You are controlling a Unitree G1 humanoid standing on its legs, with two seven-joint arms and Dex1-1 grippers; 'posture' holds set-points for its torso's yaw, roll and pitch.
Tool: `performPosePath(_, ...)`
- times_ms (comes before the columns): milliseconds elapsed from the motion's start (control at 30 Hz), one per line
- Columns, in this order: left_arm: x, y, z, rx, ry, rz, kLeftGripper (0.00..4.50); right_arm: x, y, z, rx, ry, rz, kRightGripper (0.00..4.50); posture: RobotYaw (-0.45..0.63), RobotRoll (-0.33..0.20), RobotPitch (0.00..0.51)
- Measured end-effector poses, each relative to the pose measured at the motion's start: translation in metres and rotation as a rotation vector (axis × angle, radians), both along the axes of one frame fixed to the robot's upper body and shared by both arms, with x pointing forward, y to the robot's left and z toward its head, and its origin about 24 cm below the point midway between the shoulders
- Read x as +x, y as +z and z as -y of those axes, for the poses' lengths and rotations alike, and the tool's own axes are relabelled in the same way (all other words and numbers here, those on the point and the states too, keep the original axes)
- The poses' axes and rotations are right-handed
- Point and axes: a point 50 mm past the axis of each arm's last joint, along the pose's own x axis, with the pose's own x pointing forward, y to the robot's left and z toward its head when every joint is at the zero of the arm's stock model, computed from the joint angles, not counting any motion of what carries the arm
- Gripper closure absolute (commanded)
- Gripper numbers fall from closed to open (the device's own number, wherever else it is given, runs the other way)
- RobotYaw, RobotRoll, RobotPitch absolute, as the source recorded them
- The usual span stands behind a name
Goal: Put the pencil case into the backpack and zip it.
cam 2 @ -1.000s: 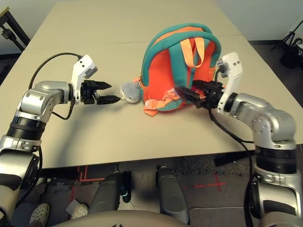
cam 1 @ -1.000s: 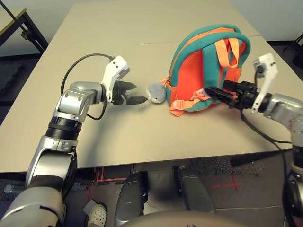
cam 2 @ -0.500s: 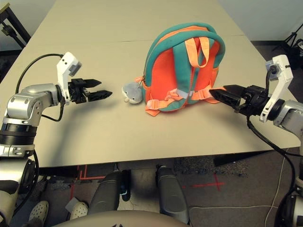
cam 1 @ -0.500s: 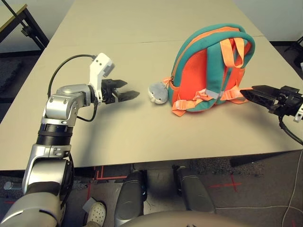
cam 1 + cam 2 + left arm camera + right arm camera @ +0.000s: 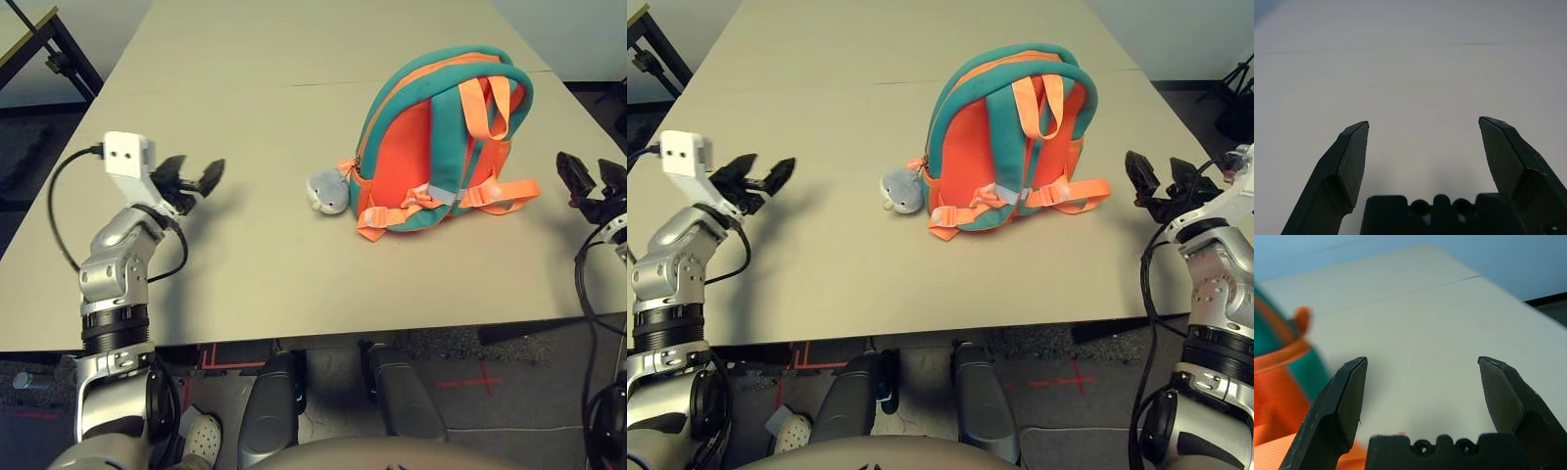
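The orange backpack (image 5: 431, 157) with teal trim lies on the table, straps up, one orange strap stretched toward the right. Its grey-white plush animal (image 5: 328, 192) rests on the table at its left side. My left gripper (image 5: 193, 176) is open above the table's left part, well clear of the plush. In the left wrist view its fingers (image 5: 1354, 156) stand wide with bare table between them. My right gripper (image 5: 592, 178) is open near the table's right edge, apart from the backpack (image 5: 1278, 362), nothing between its fingers (image 5: 1347, 401). The pencil case is out of view.
The beige table (image 5: 294, 59) has a seam running across it behind the backpack. A dark stand (image 5: 59, 59) is on the floor beyond the far left corner. Red tape marks (image 5: 470, 380) show on the floor below the front edge.
Both arms have drawn back from the backpack, the left one to the left, the right one out to the right edge. The backpack's strap now lies stretched out to the right.
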Motion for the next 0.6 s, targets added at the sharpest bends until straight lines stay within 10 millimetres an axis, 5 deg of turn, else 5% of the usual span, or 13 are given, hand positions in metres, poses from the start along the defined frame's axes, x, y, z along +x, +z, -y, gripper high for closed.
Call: performPosePath(600,-0.004,-0.014,-0.019,0.018,0.197,0.046,0.0,-0.001,-0.01,-0.002,-0.003,-0.013,0.03,0.02,-0.14,0.0,0.184)
